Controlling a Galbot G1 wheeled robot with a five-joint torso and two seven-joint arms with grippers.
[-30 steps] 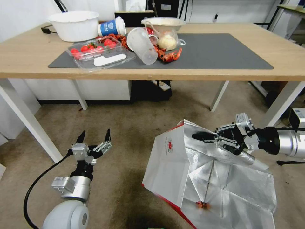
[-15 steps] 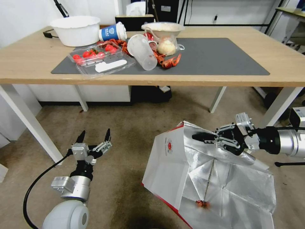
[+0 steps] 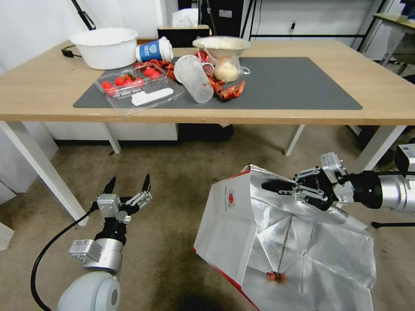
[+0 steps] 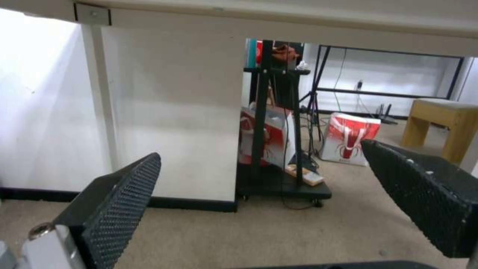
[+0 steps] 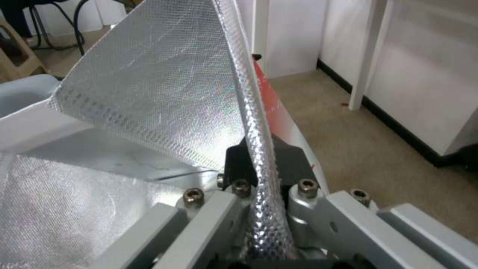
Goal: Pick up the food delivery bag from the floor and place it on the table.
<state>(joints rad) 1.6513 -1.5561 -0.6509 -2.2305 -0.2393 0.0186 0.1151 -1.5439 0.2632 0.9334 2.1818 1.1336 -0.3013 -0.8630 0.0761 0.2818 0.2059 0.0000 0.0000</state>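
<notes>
The food delivery bag (image 3: 229, 224), white with red trim, a round red logo and a silver foil lining, hangs open at lower right over the floor (image 3: 173, 172). My right gripper (image 3: 270, 186) is shut on the bag's upper foil rim. In the right wrist view the foil edge of the bag (image 5: 149, 86) runs pinched between the black fingers (image 5: 294, 160). My left gripper (image 3: 128, 183) stands open at lower left, apart from the bag, with nothing between its pads (image 4: 119, 201). The light-wood table (image 3: 371, 86) with its dark grey mat (image 3: 294, 82) spans the top.
The mat's left half holds a strawberry tray (image 3: 136, 86), a tipped clear cup (image 3: 192, 77), red crayfish (image 3: 227, 90) and a bagged bun (image 3: 227, 69), with a blue cup (image 3: 153, 49) and a white bowl (image 3: 106, 47) behind them. White table legs (image 3: 43, 172) stand left and right. The mat's right half is bare.
The camera has risen, so the table sits lower in the picture. Both grippers and the bag keep their places in the view.
</notes>
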